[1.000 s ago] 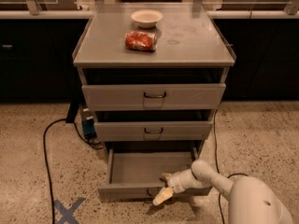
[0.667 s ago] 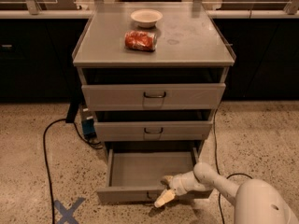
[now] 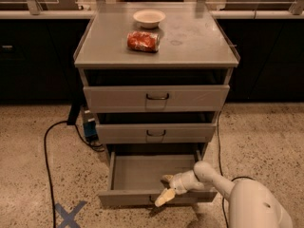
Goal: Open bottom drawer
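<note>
The bottom drawer [image 3: 138,173] of the grey cabinet [image 3: 199,42] stands pulled out, with its empty inside showing. My gripper [image 3: 165,188] is at the middle of the drawer's front edge. One cream finger [image 3: 162,198] is outside the front panel and the other is just inside, so the gripper is open across the front by the small dark handle. My arm [image 3: 209,175] reaches in from the lower right.
The middle drawer [image 3: 156,133] and the tall top drawer [image 3: 156,98] are slightly ajar. A white bowl [image 3: 149,17] and a red can [image 3: 143,41] lie on the cabinet top. A black cable [image 3: 46,146] and a blue tape cross [image 3: 69,213] are on the floor to the left.
The bottom drawer has not slid any further out toward me, and my gripper has barely moved.
</note>
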